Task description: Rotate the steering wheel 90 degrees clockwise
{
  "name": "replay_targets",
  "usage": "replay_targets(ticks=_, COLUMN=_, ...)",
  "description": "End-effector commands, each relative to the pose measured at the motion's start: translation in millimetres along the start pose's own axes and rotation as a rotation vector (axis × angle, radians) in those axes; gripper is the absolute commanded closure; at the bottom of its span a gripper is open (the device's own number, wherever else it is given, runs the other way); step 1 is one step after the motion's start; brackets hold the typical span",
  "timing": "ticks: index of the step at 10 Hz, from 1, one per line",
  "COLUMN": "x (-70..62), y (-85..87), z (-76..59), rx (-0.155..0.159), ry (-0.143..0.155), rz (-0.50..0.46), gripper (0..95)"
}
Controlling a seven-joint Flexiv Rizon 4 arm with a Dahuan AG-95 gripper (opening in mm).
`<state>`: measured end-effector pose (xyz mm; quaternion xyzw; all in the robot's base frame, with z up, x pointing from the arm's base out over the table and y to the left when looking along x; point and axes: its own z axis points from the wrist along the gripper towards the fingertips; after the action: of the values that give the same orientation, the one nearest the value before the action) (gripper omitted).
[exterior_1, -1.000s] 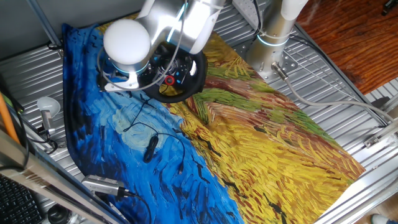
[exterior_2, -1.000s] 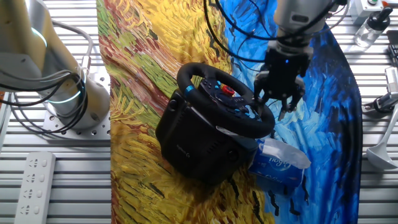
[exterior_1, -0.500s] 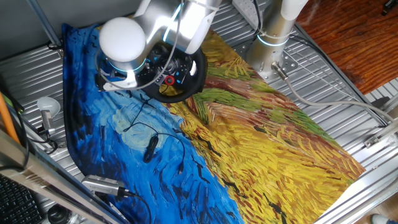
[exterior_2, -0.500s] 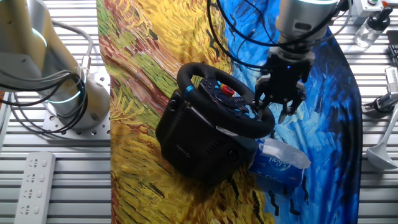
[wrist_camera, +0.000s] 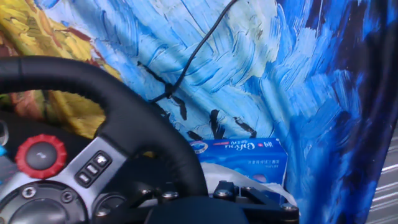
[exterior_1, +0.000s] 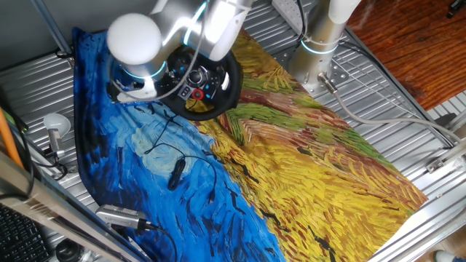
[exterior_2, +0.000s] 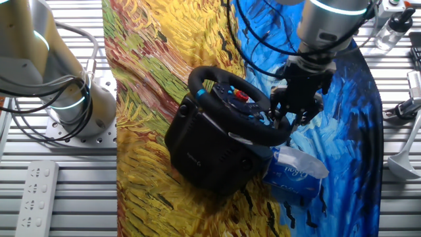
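A painted cloth (exterior_2: 151, 39) of blue and yellow brushstrokes covered the slatted metal bench (exterior_2: 66, 191), and on it stood the steering wheel (exterior_2: 238, 105), mounted on its black base (exterior_2: 204, 148) with the rim tilted up and facing the blue half of the cloth. The gripper's fingers straddled the rim, on the side towards a blue tissue pack (exterior_2: 293, 172). In the hand view the rim (wrist_camera: 130, 118) curved down between the jaws, close in, red knob (wrist_camera: 40, 155) inboard. The jaws stood apart, and no contact with the rim showed.
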<state>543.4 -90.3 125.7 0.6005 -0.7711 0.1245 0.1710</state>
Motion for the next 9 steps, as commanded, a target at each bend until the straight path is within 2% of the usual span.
replay_targets(ticks=1, x=1.6, y=1.3, z=0.9, rx=0.009, ry=0.008, rz=-0.009, gripper=76.0)
replay_targets(ticks=5, x=1.9, y=1.9, z=0.0, rx=0.008, ry=0.017, rz=-0.011, gripper=76.0)
replay_targets(ticks=7, x=2.1, y=2.1, z=0.3, rx=-0.009, ry=0.024, rz=0.017, gripper=76.0)
replay_targets(ticks=9, x=2.2, y=2.3, z=0.1, rx=-0.013, ry=0.029, rz=0.023, gripper=76.0)
